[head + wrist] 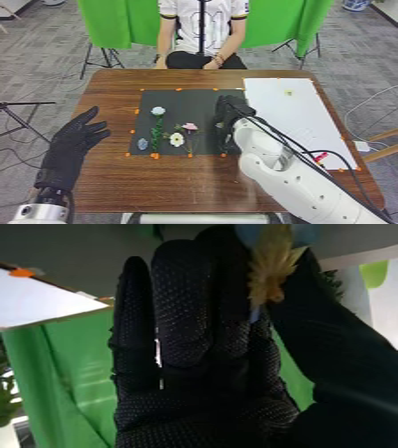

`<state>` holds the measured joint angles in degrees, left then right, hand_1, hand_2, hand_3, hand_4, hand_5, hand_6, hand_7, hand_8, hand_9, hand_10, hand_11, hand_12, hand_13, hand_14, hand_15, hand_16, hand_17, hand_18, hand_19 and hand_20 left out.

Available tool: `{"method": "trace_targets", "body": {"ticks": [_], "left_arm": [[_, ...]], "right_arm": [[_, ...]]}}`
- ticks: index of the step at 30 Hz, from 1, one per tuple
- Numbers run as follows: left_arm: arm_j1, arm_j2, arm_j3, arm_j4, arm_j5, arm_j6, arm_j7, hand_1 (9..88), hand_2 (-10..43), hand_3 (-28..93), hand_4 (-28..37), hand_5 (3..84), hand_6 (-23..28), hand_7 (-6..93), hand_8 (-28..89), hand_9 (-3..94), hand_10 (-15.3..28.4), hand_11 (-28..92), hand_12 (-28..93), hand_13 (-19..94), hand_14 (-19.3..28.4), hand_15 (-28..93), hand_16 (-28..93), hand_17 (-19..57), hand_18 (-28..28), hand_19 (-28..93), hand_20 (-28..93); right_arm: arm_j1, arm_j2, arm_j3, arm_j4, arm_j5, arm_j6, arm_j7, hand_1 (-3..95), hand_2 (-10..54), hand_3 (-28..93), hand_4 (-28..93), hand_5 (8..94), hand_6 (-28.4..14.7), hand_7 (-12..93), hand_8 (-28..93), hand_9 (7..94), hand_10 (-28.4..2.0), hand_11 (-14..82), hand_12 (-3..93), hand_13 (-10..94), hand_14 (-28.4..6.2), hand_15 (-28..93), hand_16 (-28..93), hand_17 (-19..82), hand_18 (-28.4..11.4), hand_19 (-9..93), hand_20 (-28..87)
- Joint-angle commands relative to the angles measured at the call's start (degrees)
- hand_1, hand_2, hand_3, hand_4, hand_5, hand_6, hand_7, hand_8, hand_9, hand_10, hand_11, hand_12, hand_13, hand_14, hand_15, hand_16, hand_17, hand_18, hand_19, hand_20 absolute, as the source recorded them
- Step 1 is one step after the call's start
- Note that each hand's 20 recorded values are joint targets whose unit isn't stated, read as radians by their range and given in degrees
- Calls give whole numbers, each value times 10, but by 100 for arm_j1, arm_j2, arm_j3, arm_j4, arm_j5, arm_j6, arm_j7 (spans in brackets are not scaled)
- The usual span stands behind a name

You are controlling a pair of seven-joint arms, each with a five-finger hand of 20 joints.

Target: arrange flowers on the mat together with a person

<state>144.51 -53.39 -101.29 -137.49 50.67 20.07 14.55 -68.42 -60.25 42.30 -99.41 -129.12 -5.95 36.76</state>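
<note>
Right hand (pixel 233 106) over right part of black mat (pixel 188 97), yellowish flower (pixel 271 266) pinched between thumb and fingers. White rose (pixel 158 110), pink flower (pixel 190 126) on mat, leftward. Left hand (pixel 76 134) open, near desk's (pixel 120 187) left edge.

On one mat (pixel 204 100), two white flowers (pixel 177 139), one pink flower (pixel 190 126), one bluish piece (pixel 142 144); elsewhere, one yellowish flower (pixel 269 266)

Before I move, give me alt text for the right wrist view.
The right robot hand, gloved in black, holds a yellow flower between thumb and fingers. Beyond it are green cloth and part of a white sheet.
</note>
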Motion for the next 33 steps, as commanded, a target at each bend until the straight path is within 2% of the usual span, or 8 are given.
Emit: {"method": "trace_targets", "body": {"ticks": [1,6,18,22,23,25,28,33], "left_arm": [[68,-16,5,27,21,-61,-99,198,45,782,-283,313,53,160,-110,320,188,260,111,224,261,503,-90,-102,248,492,103],[94,47,27,18,-20,10,-42,200,43,784,-283,314,52,166,-113,322,188,274,109,225,261,509,-95,-102,248,495,100],[113,47,42,6,-29,88,-28,202,40,788,-283,316,50,182,-124,324,189,289,99,227,260,524,-104,-101,248,501,93],[142,68,58,5,-53,136,46,203,39,790,-283,315,49,185,-126,324,189,291,97,226,260,526,-107,-101,248,502,91],[148,51,53,-1,-41,124,15,203,39,791,-283,315,50,186,-126,324,189,292,96,226,260,526,-107,-101,248,503,90],[185,46,59,-13,-46,147,63,203,39,790,-283,315,49,186,-127,324,189,292,95,226,260,527,-108,-101,248,503,89],[212,114,67,-13,-85,201,140,203,39,792,-283,315,49,187,-128,324,189,292,94,226,261,527,-109,-102,248,504,87],[268,89,15,-15,-92,182,203,204,39,789,-283,314,50,183,-128,322,187,286,93,225,260,519,-110,-102,247,503,86]], "right_arm": [[41,53,-50,-63,-245,-187,92,432,-95,726,-263,632,-1,141,-114,767,-120,347,223,745,-66,604,172,341,-159,849,-52],[89,68,-39,-60,-185,-194,156,415,-95,720,-252,614,-6,130,-111,748,-133,348,202,730,-77,614,172,332,-167,847,-57],[121,67,-56,-110,-264,-23,124,385,-77,705,-240,602,-15,122,-107,717,-148,293,180,712,-90,622,164,324,-182,850,-59],[144,86,-28,-163,-293,3,117,378,-70,705,-237,604,-16,121,-106,718,-148,291,181,711,-92,625,161,324,-184,850,-58],[101,98,18,-212,-280,2,122,377,-69,704,-237,604,-16,121,-106,718,-149,291,181,711,-92,625,161,324,-184,850,-58],[47,147,98,-332,-276,56,118,375,-67,704,-236,605,-16,121,-106,719,-149,290,181,711,-93,625,160,324,-186,850,-57],[-283,205,508,-707,5,244,117,372,-64,704,-235,606,-17,121,-106,720,-149,288,181,711,-94,626,159,324,-187,850,-57],[-1212,135,1657,-1445,1790,929,53,339,-20,694,-236,609,-18,120,-106,719,-153,284,180,708,-98,623,157,317,-190,846,-56]]}}
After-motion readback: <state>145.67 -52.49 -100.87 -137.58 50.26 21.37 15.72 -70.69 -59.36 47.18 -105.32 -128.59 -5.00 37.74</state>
